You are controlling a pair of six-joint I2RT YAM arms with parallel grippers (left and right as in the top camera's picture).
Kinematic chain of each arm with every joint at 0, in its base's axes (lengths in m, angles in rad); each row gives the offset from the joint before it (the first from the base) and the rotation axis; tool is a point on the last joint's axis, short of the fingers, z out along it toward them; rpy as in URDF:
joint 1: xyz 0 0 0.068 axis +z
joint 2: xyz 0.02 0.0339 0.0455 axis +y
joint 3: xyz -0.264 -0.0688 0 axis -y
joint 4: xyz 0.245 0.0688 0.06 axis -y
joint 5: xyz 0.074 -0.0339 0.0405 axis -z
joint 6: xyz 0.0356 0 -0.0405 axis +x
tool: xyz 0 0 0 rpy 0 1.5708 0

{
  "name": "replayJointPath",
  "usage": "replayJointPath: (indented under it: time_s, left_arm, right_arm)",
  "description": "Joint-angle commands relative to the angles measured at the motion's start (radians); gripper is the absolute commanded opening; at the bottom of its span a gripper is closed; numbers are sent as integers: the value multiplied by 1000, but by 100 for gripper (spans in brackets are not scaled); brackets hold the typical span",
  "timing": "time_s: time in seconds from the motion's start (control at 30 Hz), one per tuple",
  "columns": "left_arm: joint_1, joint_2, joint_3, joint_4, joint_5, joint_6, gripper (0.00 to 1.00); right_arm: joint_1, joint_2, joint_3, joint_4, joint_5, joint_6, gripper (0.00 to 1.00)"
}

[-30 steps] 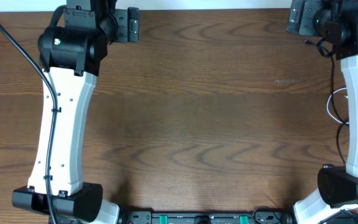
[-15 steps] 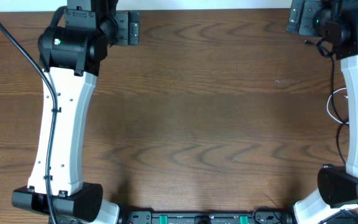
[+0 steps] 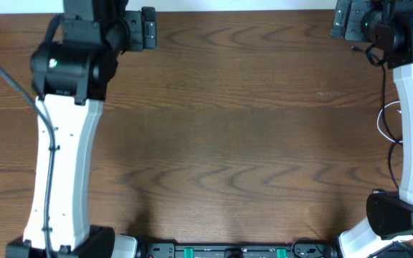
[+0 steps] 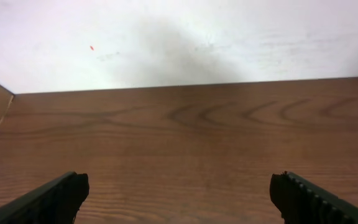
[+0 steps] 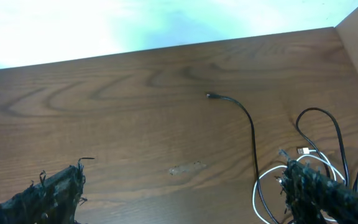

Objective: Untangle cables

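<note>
Right tool: released, empty, high over the counter. Left tool: released, empty, nothing near it.

Cables at the counter's right edge, beside the right arm. Black cable and white cable loop across each other. Untangling looks unstarted.

Black cable's long run leaves the heap; in the right wrist view its free plug points up-left.

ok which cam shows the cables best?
Right wrist: the black cable runs from its plug end into loops overlapping the white cable on the table. Overhead catches only slivers of both at the right edge, partly hidden by the right arm. Left wrist shows no cables at all.
</note>
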Motion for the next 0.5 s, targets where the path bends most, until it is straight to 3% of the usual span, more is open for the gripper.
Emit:
replayJointPath:
  time_s: [0.0, 0.47]
  left_arm:
    - [-6, -71, -41, -2, 12, -21, 98]
    - [-6, -380, -280, 13, 5, -21, 98]
  right_arm:
    - [5, -10, 7, -2, 12, -15, 99]
    - [5, -10, 7, -2, 12, -15, 99]
